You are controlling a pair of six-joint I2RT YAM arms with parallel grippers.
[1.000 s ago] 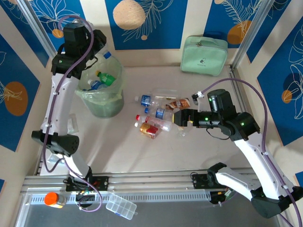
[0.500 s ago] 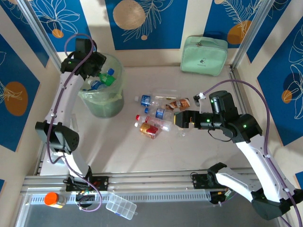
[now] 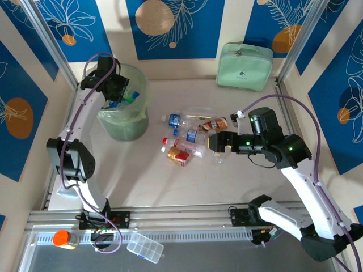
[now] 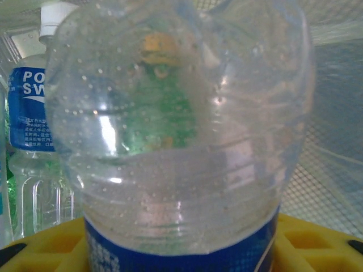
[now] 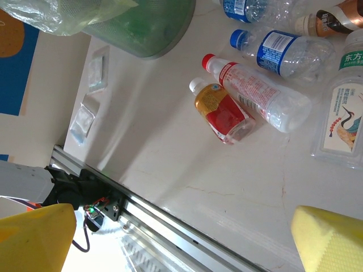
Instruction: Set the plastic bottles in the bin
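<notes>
My left gripper reaches down inside the bin, a round translucent basket with a pale green liner. Its yellow fingers are opening around a clear plastic bottle with a blue label. Beside it in the bin stand a white-capped blue-labelled bottle and a green one. Several plastic bottles lie mid-table, among them a red-labelled one, a clear red-capped one and a blue-labelled one. My right gripper hangs open just right of that pile, nothing between its fingers.
A mint-green zippered case lies at the back right. An orange-capped jar and a clear compartment box sit below the aluminium rail. Small clear packets lie left of the bin. Metal frame posts flank the table.
My left gripper has come down from above the bin's rim into the bin, the bottle still between its fingers. The right arm has barely moved.
</notes>
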